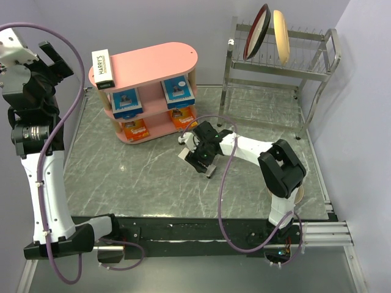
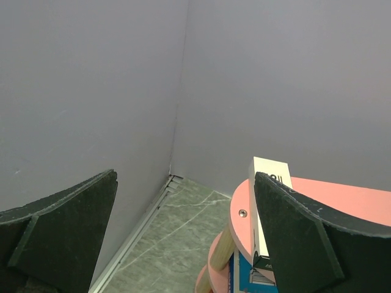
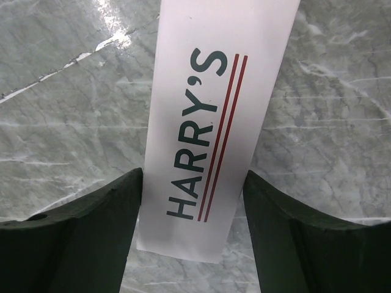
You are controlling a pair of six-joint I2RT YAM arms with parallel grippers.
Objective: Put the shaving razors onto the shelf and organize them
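A white HARRY'S box (image 3: 214, 91) lies flat on the marble table, and my right gripper (image 3: 193, 177) is closing on its near end, both fingers at its long sides. From above, the right gripper (image 1: 198, 160) sits in front of the pink shelf (image 1: 153, 61), hiding most of that box (image 1: 184, 154). A second HARRY'S box (image 1: 102, 68) lies on the shelf's top left end. Two blue-and-white cards (image 1: 127, 102) (image 1: 178, 91) stand on the middle tier and two orange cards (image 1: 135, 129) (image 1: 183, 117) on the bottom. My left gripper (image 1: 55, 58) hangs open and empty, high to the shelf's left.
A steel wire dish rack (image 1: 275, 67) stands at the back right with a dark red plate (image 1: 256, 30) and a cream plate (image 1: 281, 35) upright in it. Walls close off the back, left and right. The left wrist view shows the room corner and the shelf's left end (image 2: 342, 201).
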